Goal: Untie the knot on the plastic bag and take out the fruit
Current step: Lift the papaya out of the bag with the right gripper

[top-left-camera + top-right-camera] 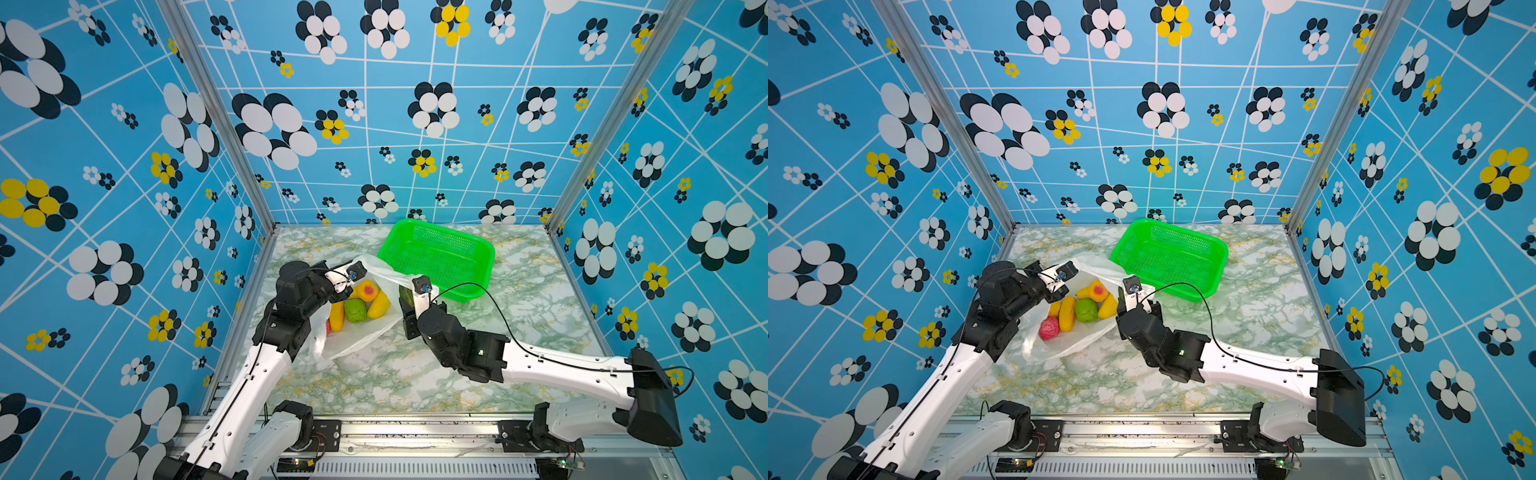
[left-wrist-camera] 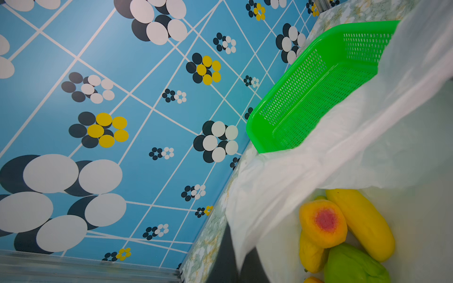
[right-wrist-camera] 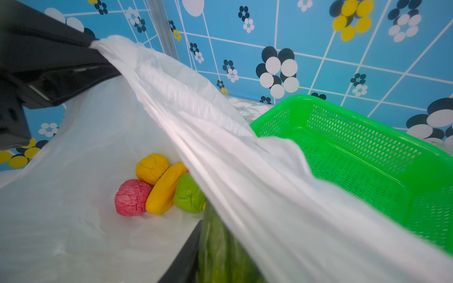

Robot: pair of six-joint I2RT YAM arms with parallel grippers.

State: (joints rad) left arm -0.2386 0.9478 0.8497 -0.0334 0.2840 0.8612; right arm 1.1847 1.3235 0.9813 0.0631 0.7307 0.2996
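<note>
Both arms work the opened plastic bag (image 1: pixel 357 337) just beside the green mesh basket (image 1: pixel 440 243): one pinches its rim, one clasps a fruit.

On the marbled tabletop (image 1: pixel 415 374) the basket sits empty. The bag lies on its near-left side with its mouth spread and no knot visible, so the untying looks done. Deeper in the bag, away from the basket, the fruit (image 1: pixel 1067 313) cluster: long yellow ones, a round green one (image 1: pixel 1086 309) and a bumpy pink-red one (image 1: pixel 1049 328). Clamped on the bag's rim, the left gripper (image 3: pixel 88 49) holds it taut. At the bag edge nearest the basket, the right gripper (image 1: pixel 407 301) has its jaws partly closed around a dark-green striped fruit (image 3: pixel 220 250), with film draped over it. Lift that fruit slowly from under the taut rim, so the thin film slips off rather than dragging the bag.
</note>
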